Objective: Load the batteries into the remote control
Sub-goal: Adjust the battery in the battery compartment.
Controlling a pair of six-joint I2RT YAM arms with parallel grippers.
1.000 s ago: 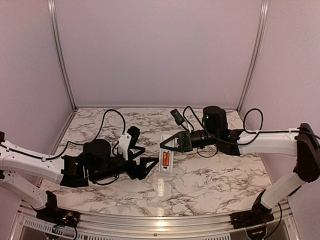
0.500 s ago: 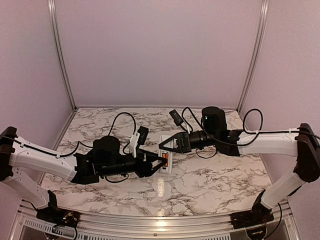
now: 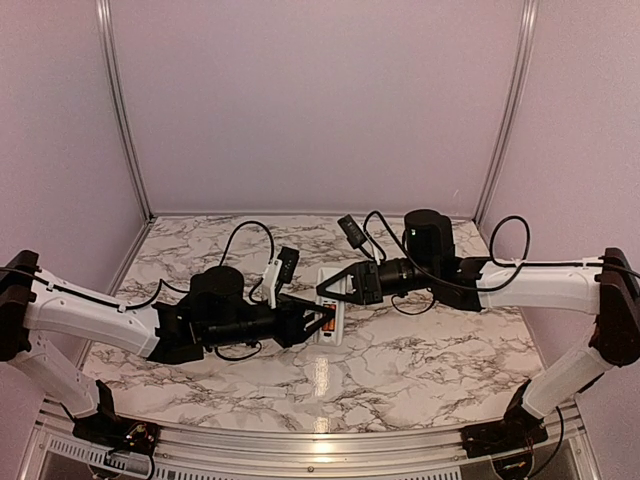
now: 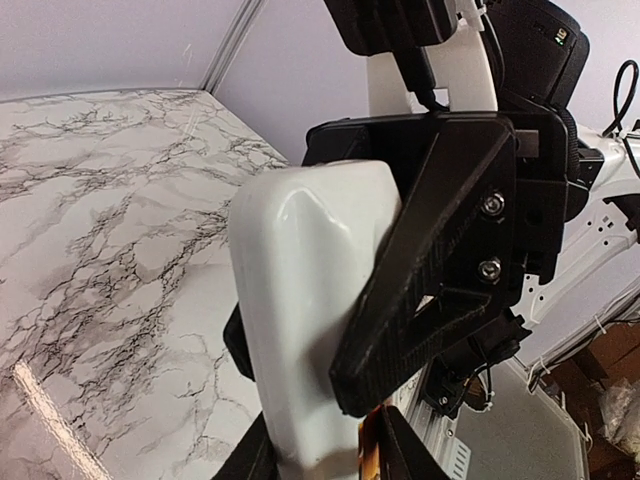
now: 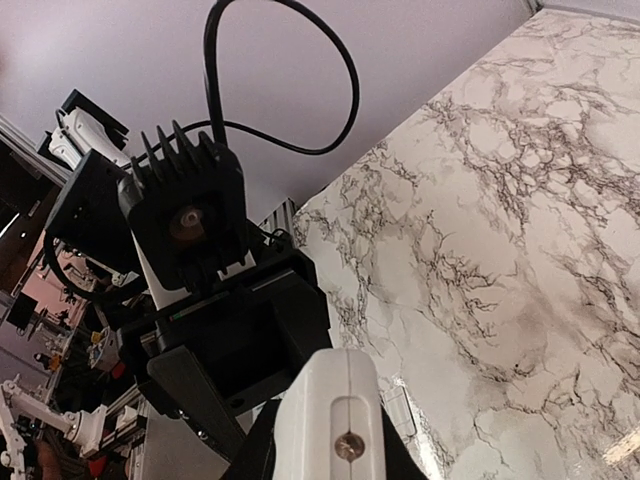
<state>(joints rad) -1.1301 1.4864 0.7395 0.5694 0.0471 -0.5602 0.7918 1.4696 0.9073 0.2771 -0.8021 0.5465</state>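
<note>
R claw (image 3: 326, 290) is clamped on one end of the remote (image 4: 300, 300). The L claw (image 3: 321, 323) has a finger on each side of the other end, w/ an orange battery (image 4: 369, 448) right at its tips; can't tell if it's squeezing. Risk: an off-axis push from L could twist the remote in R's small hold, or the battery could pop loose.

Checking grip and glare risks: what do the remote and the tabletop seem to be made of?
Remote: likely hard white plastic, glossy; smooth rounded corners carry soft highlights. Tabletop: marble-patterned with grey veins, polished, mirroring a light streak; real stone or printed laminate cannot be told.
</note>
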